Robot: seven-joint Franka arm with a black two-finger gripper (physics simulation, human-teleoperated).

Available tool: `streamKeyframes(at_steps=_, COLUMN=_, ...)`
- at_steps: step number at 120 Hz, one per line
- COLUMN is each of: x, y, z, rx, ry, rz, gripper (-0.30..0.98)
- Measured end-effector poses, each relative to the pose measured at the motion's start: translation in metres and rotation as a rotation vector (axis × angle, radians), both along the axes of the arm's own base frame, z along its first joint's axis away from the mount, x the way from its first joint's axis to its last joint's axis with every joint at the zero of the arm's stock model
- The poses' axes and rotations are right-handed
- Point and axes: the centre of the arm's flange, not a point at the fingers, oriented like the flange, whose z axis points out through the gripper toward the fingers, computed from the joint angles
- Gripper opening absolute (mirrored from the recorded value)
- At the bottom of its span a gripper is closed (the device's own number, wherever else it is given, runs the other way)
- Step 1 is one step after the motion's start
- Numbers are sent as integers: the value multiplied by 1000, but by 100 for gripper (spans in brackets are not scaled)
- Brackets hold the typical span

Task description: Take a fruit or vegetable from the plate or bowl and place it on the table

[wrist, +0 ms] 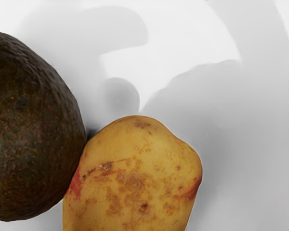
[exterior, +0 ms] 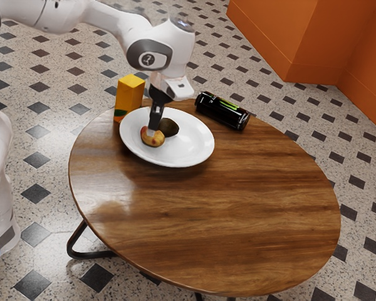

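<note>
Presently, the gripper is directed downward over the white plate, with its tip at the potato. Whether it is spread or closed on the potato cannot be determined from either view. The potato, yellow with brown blemishes and reddish patches, is located within the plate's rim, in the part toward the exterior view's left. A dark, rough-skinned avocado is also within the rim; in the wrist view the two lie side by side, apparently touching. Grey shadows fall across the white surface around them.

The plate sits on a round, wood-grained tabletop, near the edge farthest from the exterior camera. Just beside the plate, at the exterior view's left, an orange-yellow carton stands upright; contact between carton and plate cannot be confirmed. On the plate's other side, a black can with green markings lies on its side near the tabletop's edge. A dark metal leg is visible below the tabletop. The floor is speckled, with dark diamond-shaped insets, and orange panelling rises at the exterior view's upper right.
</note>
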Motion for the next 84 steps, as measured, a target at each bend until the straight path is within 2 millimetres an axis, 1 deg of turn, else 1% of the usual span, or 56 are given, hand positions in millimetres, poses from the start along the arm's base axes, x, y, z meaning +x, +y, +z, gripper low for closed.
streamKeyframes(at_steps=41, x=6, y=-2, z=-18, rx=-11, ry=-8, rz=7, gripper=69)
streamKeyframes(at_steps=84, x=4, y=-3, z=-32, rx=-22, ry=2, rz=15, gripper=69)
